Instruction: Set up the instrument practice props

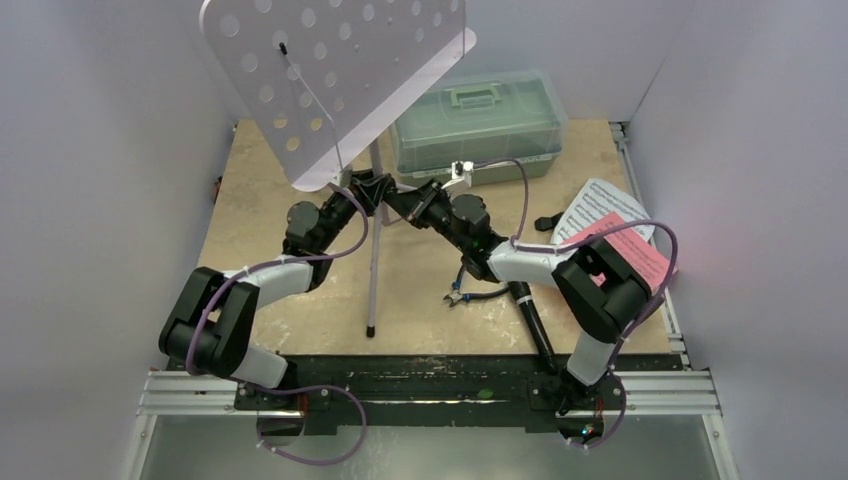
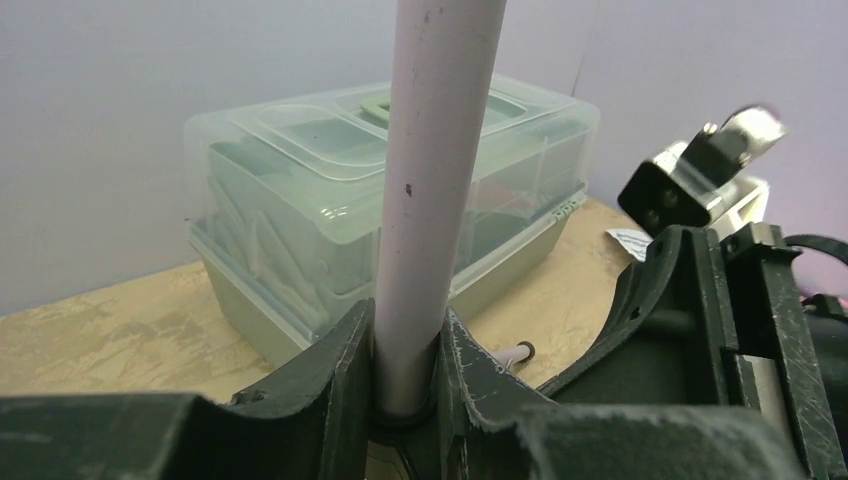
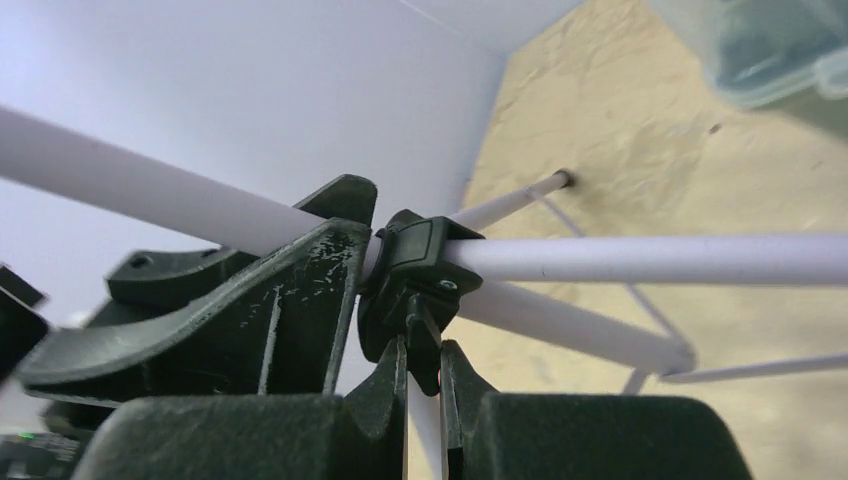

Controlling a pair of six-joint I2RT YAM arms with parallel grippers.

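This is looking like a robotics lab's test cell — plain white walls (image 1: 100, 200) are boxing in the mottled tan tabletop (image 1: 260, 190) along its left, far and right edges. Slotted aluminium rail (image 1: 190, 392) is running along the near edge, where the left arm (image 1: 230, 320) and right arm (image 1: 600, 290) are standing bolted, purple cables (image 1: 340, 455) trailing off them. A metal track (image 1: 625, 150) is lining the right edge.
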